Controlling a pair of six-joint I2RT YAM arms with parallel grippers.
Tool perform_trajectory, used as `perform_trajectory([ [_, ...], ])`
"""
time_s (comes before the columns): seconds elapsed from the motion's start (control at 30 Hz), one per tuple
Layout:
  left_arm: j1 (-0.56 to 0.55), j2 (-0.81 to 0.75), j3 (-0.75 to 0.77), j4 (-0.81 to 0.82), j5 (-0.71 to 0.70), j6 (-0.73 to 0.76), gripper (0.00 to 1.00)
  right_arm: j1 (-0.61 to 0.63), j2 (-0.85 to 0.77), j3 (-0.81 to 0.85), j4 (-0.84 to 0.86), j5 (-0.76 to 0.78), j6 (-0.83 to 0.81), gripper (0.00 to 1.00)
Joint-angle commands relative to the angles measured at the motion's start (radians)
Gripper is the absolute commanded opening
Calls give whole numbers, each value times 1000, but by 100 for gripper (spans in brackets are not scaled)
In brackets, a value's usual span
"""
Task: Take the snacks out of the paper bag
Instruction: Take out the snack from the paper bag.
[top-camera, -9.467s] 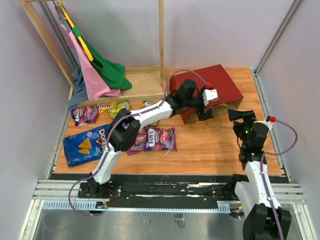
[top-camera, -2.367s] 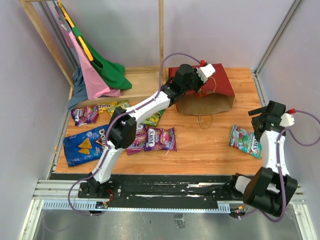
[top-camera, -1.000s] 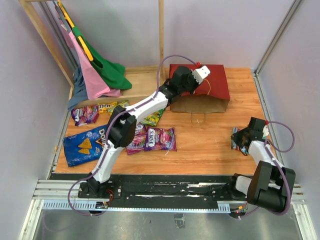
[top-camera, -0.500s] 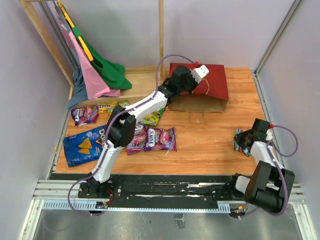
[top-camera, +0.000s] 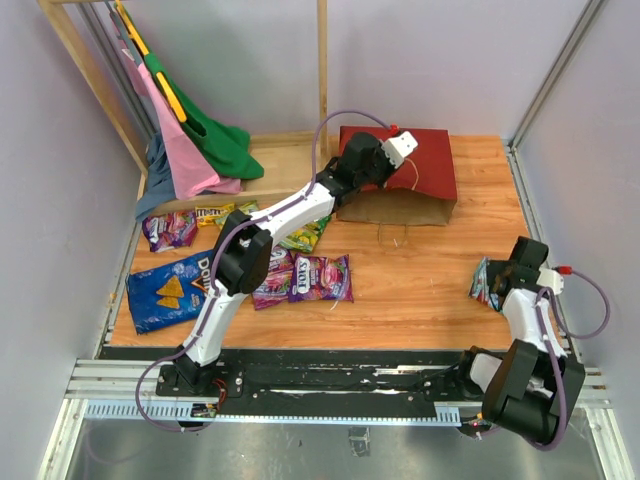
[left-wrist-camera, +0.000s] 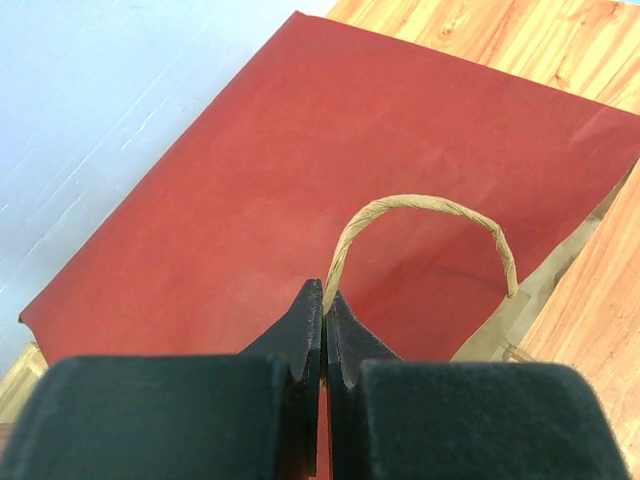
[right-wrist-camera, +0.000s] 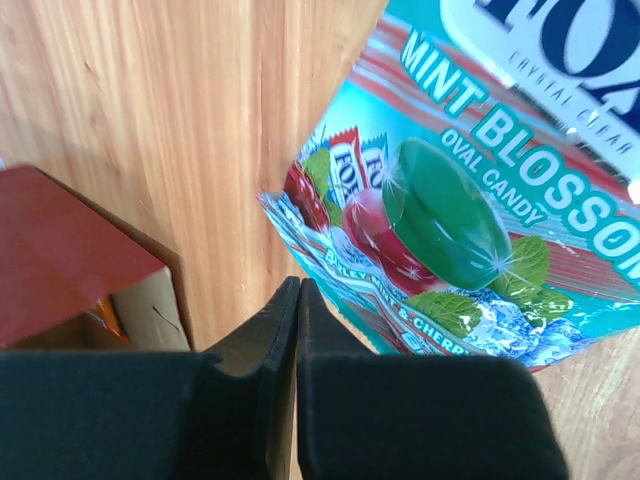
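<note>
Top view, bag: the paper bag (top-camera: 415, 165) lies on its side at the far end of the desk (top-camera: 420, 290), with the left tool (top-camera: 400, 150) over it.
Top view, snacks out: the Doritos bag (top-camera: 170, 290) and small packs (top-camera: 320, 277) lie on the left. A teal packet (top-camera: 484, 284) is at the right tool (top-camera: 505, 272), near the right edge.
Left wrist, tool: pinched narrow on the string handle (left-wrist-camera: 430, 205).
Right wrist, tool: closed tight, empty, beside the teal packet's edge.
Right wrist, left to do: something orange (right-wrist-camera: 103, 318) shows in the bag's mouth, probably one snack yet to take out.
</note>
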Motion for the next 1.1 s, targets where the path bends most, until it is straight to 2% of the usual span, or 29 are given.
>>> perform_trajectory([
  [0.0, 12, -51, -6, 14, 14, 9, 1, -18, -51, 20, -36, 186, 128, 1],
  [0.1, 13, -50, -2, 9, 16, 9, 1, -25, -43, 38, -31, 221, 139, 1],
  [0.2, 16, -50, -2, 7, 16, 9, 1, -27, -18, 108, -79, 165, 42, 3],
  [0.3, 20, -47, 5, 2, 15, 2, 1, -22, -15, 166, -172, 108, -5, 26],
  [0.43, 21, -35, 26, -9, 17, -16, 1, 14, -96, 142, -268, 114, -25, 44],
  [0.57, 21, -34, 23, -7, 29, -28, 1, 17, -135, 122, -352, 141, -56, 78],
  [0.67, 21, -30, 27, -5, 32, -36, 0, 17, -112, 113, -360, 145, -86, 94],
  [0.8, 21, -32, 31, -8, 39, -43, 1, 18, -38, 97, -343, 110, -82, 98],
  [1.07, 22, -38, 15, -6, 28, -33, 1, 7, 109, 72, -242, 95, -35, 91],
])
